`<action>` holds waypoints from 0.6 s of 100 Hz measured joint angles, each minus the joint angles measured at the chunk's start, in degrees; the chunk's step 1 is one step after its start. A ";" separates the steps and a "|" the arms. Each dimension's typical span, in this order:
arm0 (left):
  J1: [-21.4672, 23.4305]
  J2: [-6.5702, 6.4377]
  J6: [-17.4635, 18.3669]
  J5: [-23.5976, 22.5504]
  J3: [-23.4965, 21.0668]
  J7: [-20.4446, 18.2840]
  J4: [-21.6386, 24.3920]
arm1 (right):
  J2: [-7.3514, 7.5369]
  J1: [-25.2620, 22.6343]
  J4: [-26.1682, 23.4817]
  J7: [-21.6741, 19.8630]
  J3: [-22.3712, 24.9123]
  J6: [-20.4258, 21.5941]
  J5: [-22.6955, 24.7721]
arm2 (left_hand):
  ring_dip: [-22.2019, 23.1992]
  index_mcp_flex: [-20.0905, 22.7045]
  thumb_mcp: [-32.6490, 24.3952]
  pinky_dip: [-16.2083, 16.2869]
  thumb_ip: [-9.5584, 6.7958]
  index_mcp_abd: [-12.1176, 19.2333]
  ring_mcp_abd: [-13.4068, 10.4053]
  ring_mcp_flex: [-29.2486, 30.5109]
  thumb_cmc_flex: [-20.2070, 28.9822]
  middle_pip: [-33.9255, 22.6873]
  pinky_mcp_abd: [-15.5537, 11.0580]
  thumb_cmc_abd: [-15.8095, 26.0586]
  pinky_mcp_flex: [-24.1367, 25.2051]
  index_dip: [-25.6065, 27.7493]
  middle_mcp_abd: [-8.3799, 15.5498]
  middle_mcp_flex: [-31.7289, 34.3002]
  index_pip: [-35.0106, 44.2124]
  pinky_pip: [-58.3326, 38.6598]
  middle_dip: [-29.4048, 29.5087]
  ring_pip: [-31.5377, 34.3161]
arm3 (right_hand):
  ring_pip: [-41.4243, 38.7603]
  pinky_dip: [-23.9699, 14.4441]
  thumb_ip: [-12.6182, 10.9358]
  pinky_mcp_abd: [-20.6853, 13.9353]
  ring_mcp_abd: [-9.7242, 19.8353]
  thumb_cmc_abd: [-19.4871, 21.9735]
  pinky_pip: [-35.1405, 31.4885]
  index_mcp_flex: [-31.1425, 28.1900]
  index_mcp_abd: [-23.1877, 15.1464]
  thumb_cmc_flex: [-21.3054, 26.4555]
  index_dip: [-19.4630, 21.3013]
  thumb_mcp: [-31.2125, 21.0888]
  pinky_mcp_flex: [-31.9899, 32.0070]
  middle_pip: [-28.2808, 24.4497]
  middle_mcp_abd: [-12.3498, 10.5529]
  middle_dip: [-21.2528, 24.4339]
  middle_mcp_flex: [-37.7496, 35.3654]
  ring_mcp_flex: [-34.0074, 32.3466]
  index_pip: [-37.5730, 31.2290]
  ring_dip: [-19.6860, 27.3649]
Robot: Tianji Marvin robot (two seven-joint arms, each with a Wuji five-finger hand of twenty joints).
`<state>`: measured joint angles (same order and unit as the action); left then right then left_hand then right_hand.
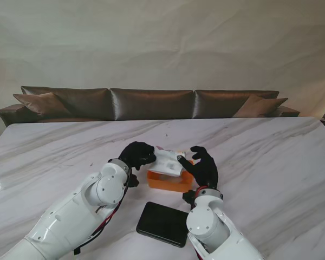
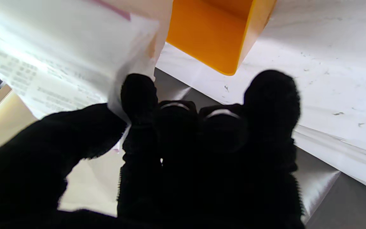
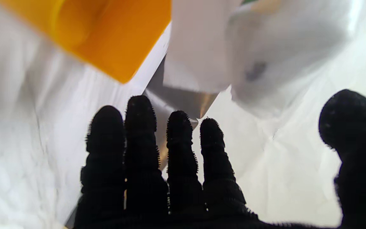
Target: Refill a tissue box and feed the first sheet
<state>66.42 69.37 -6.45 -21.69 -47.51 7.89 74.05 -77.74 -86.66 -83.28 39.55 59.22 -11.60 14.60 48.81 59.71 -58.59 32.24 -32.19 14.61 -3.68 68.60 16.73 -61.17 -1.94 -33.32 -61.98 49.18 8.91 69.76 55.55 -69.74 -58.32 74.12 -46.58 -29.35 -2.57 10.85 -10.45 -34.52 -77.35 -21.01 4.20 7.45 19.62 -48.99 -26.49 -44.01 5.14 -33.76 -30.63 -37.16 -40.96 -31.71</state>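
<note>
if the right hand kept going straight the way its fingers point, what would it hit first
Most likely the white tissue pack, which hangs just ahead of the right hand over the orange box. Depth is unclear in the blurred wrist view, so the fingertips might pass just under it.

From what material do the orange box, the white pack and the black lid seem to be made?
Orange box: probably hard plastic; smooth, even colour, rounded corner in the wrist views.
White pack: soft printed plastic film, it seems; thin and creased where the left hand pinches it.
Black lid: matte, likely plastic; uncertain.
</note>
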 measured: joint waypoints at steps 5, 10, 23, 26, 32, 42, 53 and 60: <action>-0.63 0.03 -0.40 0.18 0.43 -0.50 -0.40 | 0.33 -0.71 -0.45 0.07 0.62 -0.58 2.20 | -0.24 0.01 0.00 0.16 -0.01 0.00 -0.01 0.00 0.00 0.01 0.00 0.00 -0.02 -0.04 0.00 0.02 -0.01 -0.14 0.17 0.30 | 0.00 -0.01 -0.17 -0.05 0.00 0.00 0.07 0.00 0.00 0.00 -0.26 0.00 0.05 0.00 0.01 0.22 0.01 0.39 -0.09 0.00; -1.36 0.06 -0.68 0.21 0.95 -0.83 -0.95 | 0.73 -1.68 -1.32 0.19 1.35 -0.77 3.07 | -1.20 0.01 0.11 0.61 -0.57 0.00 -0.02 0.00 0.00 0.13 0.00 0.00 -0.03 -0.66 0.00 0.03 -0.01 -0.17 0.99 0.54 | 0.09 -0.01 -0.22 -0.08 0.00 0.00 0.42 0.00 0.00 0.00 -0.28 0.00 0.10 0.00 0.01 0.23 0.01 0.47 -0.45 0.01; -3.47 0.34 -1.07 -0.26 2.61 -0.92 -3.27 | 1.73 -4.41 -3.40 1.03 2.86 -0.78 5.01 | -2.12 0.01 0.20 1.47 -0.61 0.00 -0.08 0.03 0.00 0.30 0.00 0.00 -0.09 -1.32 -0.01 0.77 -0.01 -0.68 2.25 1.56 | 0.10 -0.02 -0.23 -0.36 0.00 0.00 0.51 0.00 0.00 0.00 -0.54 0.00 0.10 0.00 0.01 0.24 0.01 0.47 -0.56 0.01; -3.96 0.46 -1.26 -0.51 3.03 -0.79 -3.92 | 1.90 -5.04 -3.69 1.21 3.18 -0.78 5.65 | -2.13 0.01 0.20 1.52 -0.61 0.00 -0.08 0.04 0.00 0.30 0.01 0.00 -0.10 -1.82 -0.01 0.78 -0.01 -0.68 2.30 1.57 | 0.10 -0.02 -0.23 -0.42 0.00 0.00 0.52 0.00 0.00 0.00 -0.56 0.00 0.10 0.00 0.01 0.25 0.01 0.47 -0.59 0.02; -4.86 0.68 -1.64 -0.94 3.87 -0.56 -5.11 | 2.12 -6.29 -4.34 1.40 3.83 -0.75 5.90 | -2.62 0.01 0.26 1.65 -0.62 0.00 -0.08 0.04 0.00 0.30 0.01 0.00 -0.11 -2.28 -0.01 0.78 -0.01 -0.68 2.74 1.63 | 0.10 -0.02 -0.24 -0.44 0.00 0.00 0.61 -0.01 0.00 0.00 -0.62 0.00 0.18 0.00 0.01 0.25 0.01 0.47 -0.65 0.02; -6.16 1.13 -2.19 -1.00 5.12 -0.40 -6.94 | 2.35 -8.08 -5.22 1.65 4.59 -0.52 5.45 | -2.71 0.01 0.86 1.70 -0.62 0.00 -0.09 0.04 0.45 0.36 0.01 0.00 -0.12 -2.90 -0.01 0.78 -0.01 -0.68 3.08 1.67 | 0.10 -0.02 -0.24 -0.46 0.00 0.00 0.73 -0.04 0.00 0.00 -0.86 0.00 0.20 -0.03 0.01 0.25 0.01 0.47 -0.67 0.02; -7.38 1.74 -2.14 0.62 6.25 -0.50 -8.89 | 2.46 -9.24 -5.45 1.98 4.97 -0.47 5.35 | -3.44 0.01 0.86 2.76 -0.62 0.00 -0.09 0.04 0.51 0.63 0.01 0.00 -0.13 -4.71 -0.03 1.36 0.12 -0.69 4.30 2.14 | 0.10 -0.02 -0.26 -0.47 0.00 0.01 0.82 -0.07 0.00 0.00 -0.99 0.00 0.20 -0.05 0.01 0.31 0.01 0.47 -0.68 0.03; -8.20 1.90 -1.89 1.16 7.38 -0.84 -9.84 | 2.50 -9.61 -5.45 2.09 5.02 -0.47 5.14 | -3.88 0.01 0.86 3.09 -0.62 -0.02 -0.09 0.04 0.54 0.63 0.01 -0.14 -0.14 -5.87 -0.04 1.36 0.35 -0.69 4.90 2.21 | 0.10 -0.02 -0.26 -0.49 0.00 0.57 1.19 -0.07 0.00 0.01 -1.11 0.00 0.20 -0.05 0.01 0.32 0.01 0.47 -0.68 0.04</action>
<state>58.22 71.28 -8.33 -20.53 -40.13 7.05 64.21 -75.24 -96.28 -88.73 41.64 64.23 -12.07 19.74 44.93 59.71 -57.72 35.33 -32.81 14.60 -3.76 68.64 17.27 -60.55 -1.93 -33.47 -62.12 43.31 8.87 71.12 55.90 -70.43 -53.42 76.34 -46.48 -29.37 -2.84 10.37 -10.45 -33.95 -76.16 -21.08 4.20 7.45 18.51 -48.99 -26.29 -44.06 5.16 -33.44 -30.62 -36.68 -41.64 -31.68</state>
